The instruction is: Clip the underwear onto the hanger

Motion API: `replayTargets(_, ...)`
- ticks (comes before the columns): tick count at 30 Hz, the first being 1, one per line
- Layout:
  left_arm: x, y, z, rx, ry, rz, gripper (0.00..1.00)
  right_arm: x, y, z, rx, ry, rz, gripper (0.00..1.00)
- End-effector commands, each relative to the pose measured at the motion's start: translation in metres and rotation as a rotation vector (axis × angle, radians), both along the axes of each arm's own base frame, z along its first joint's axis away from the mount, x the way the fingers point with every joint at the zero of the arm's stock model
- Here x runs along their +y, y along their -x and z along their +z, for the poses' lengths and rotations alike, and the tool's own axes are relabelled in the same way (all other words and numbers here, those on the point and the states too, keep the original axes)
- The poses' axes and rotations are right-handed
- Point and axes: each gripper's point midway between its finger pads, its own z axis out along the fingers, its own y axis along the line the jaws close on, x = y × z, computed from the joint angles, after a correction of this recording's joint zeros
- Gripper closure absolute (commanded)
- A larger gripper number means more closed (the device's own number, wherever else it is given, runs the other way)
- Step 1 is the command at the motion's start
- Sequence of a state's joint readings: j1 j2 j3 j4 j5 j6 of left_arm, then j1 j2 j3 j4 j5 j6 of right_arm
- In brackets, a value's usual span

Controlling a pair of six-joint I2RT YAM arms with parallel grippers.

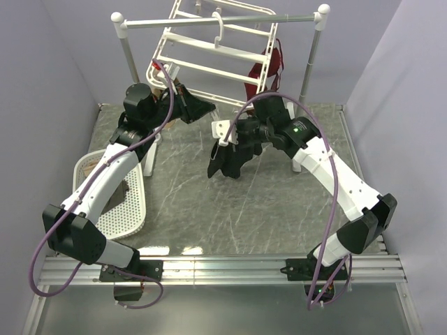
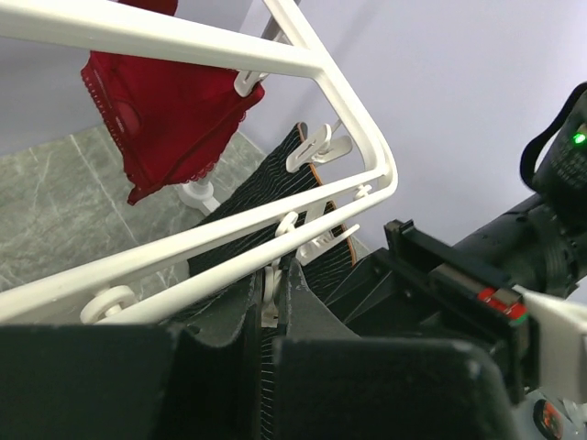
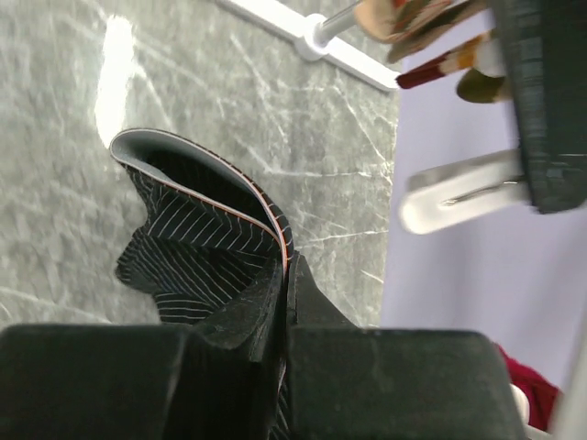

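Under the rail [image 1: 279,19], one hanger [image 1: 209,49] hangs tilted, its near left corner low by the left tool [image 1: 199,106]. From above, its crossbars run left to right.

Only the left wrist view shows that tool pinched narrow on a white clip [image 2: 269,298] under the frame's corner. It also shows the fine stripes of the underwear [image 2: 275,179] and its orange edge. Another clip overlaps that edge; whether it bites I cannot tell.

Only the right wrist view shows the right tool [image 3: 282,284] shut on the folded waistband. The top view alone shows the whole garment, bunched at the right tool above the bench [image 1: 265,202]. Its long axis slants down to a tip at lower left.

Count: one underwear, one hanger, one red bra [image 1: 269,70], two tools, several clips.
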State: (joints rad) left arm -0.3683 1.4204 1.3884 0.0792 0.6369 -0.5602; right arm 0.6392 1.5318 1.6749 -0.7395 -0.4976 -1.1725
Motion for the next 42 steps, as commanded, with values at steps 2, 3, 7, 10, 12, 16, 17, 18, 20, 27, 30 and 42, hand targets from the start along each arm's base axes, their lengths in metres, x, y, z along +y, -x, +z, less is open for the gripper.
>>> replayTargets(2,-0.006,0.021,0.004,-0.042,-0.006,-0.103,1.00,0.009,-0.002,0.032,0.027,-0.110,-0.070,1.00)
replayTargets(3,-0.008,0.024,0.004,-0.047,-0.004,-0.120,1.00,0.009,-0.002,0.033,0.048,-0.120,-0.085,1.00)
replayTargets(7,-0.011,0.029,0.004,-0.050,0.004,-0.165,1.00,0.012,-0.004,0.040,0.098,-0.142,-0.120,1.00)
replayTargets(10,-0.013,0.032,0.002,-0.047,0.010,-0.191,1.00,0.013,-0.006,0.041,0.119,-0.145,-0.139,1.00)
replayTargets(12,-0.014,0.033,0.002,-0.047,0.009,-0.197,1.00,0.014,-0.009,0.040,0.131,-0.145,-0.155,1.00)
replayTargets(16,-0.015,0.035,0.001,-0.052,0.004,-0.211,1.00,0.019,-0.015,0.045,0.167,-0.159,-0.181,1.00)
replayTargets(17,-0.015,0.035,0.001,-0.053,0.001,-0.212,1.00,0.019,-0.015,0.045,0.176,-0.157,-0.185,1.00)
replayTargets(18,-0.014,0.035,-0.001,-0.052,-0.004,-0.210,1.00,0.020,-0.015,0.045,0.188,-0.161,-0.186,1.00)
replayTargets(20,-0.014,0.034,-0.003,-0.056,-0.013,-0.205,1.00,0.021,-0.015,0.047,0.194,-0.171,-0.189,1.00)
replayTargets(27,-0.012,0.034,-0.010,-0.086,-0.054,-0.208,1.00,0.021,-0.011,0.051,0.211,-0.186,-0.181,1.00)
replayTargets(30,-0.012,0.035,-0.013,-0.083,-0.060,-0.214,1.00,0.020,-0.012,0.056,0.207,-0.203,-0.184,1.00)
replayTargets(42,-0.015,0.046,-0.011,-0.063,-0.026,-0.292,1.00,0.013,-0.021,0.055,0.158,-0.227,-0.230,1.00)
